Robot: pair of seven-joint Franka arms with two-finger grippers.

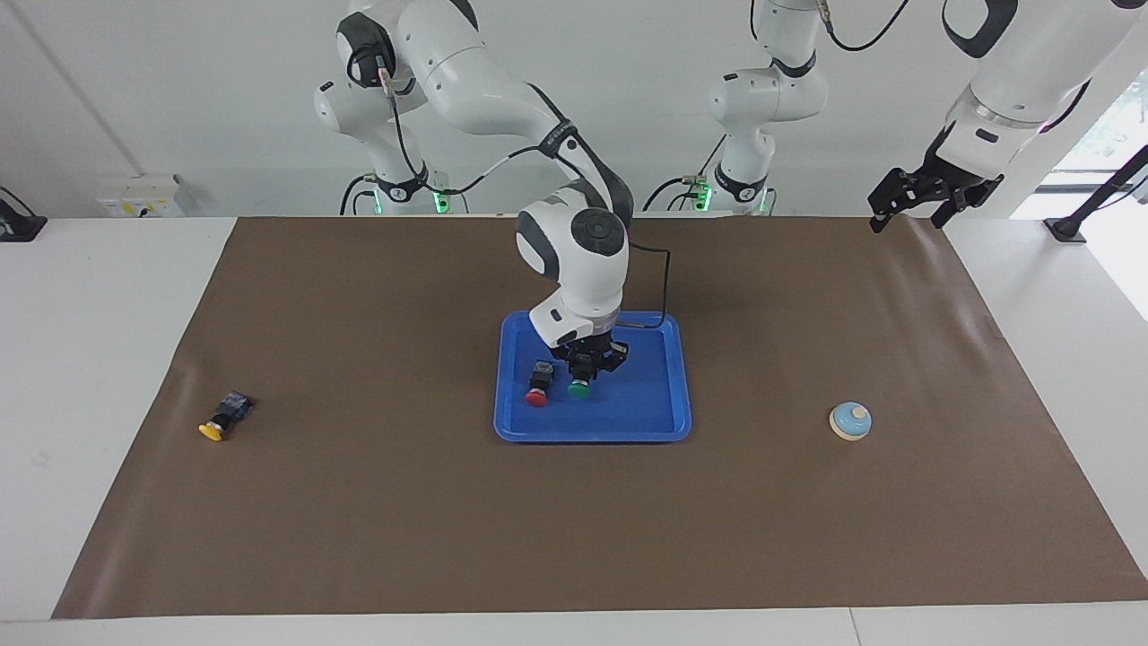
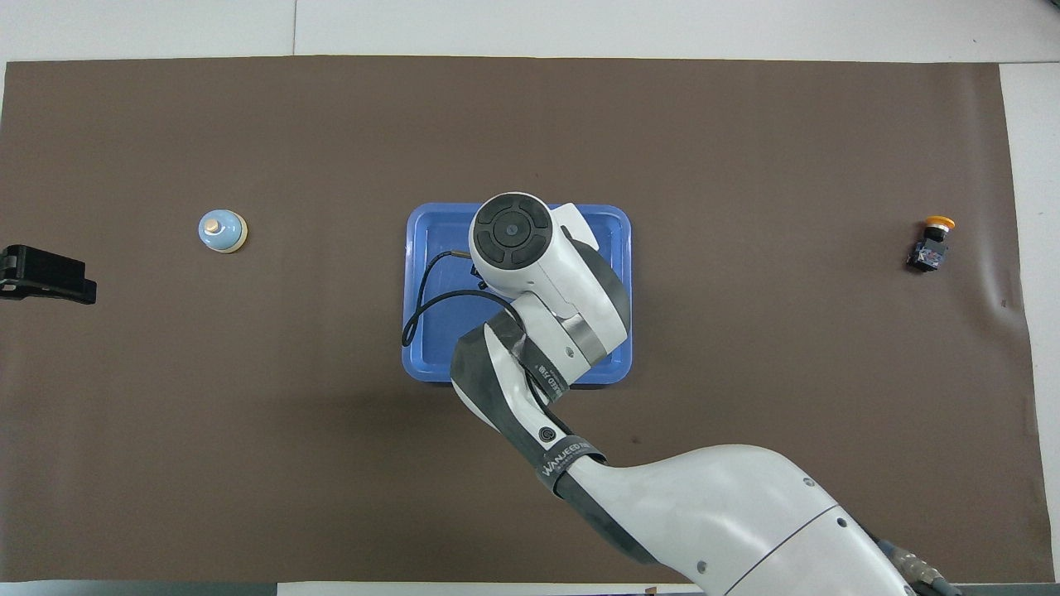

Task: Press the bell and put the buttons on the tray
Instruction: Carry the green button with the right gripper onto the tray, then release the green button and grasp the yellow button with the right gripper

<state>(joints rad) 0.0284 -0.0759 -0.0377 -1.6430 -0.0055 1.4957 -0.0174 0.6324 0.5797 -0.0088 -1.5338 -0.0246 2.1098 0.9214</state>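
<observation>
The blue tray (image 1: pixel 646 422) lies mid-table, and it also shows in the overhead view (image 2: pixel 422 248). The red button (image 1: pixel 538 386) lies in it. The green button (image 1: pixel 580 388) lies beside the red one, cap on the tray floor. My right gripper (image 1: pixel 587 366) is down in the tray with its fingers closed on the green button's black body. The right wrist (image 2: pixel 511 230) hides both of these buttons from above. The yellow button (image 1: pixel 224 418) (image 2: pixel 932 246) lies on the mat toward the right arm's end. The bell (image 1: pixel 850 421) (image 2: pixel 222 230) stands toward the left arm's end. My left gripper (image 1: pixel 908 218) (image 2: pixel 45 277) waits open, raised over the mat's edge.
A brown mat (image 1: pixel 359 502) covers the table. A black cable (image 2: pixel 418 302) loops from the right wrist over the tray.
</observation>
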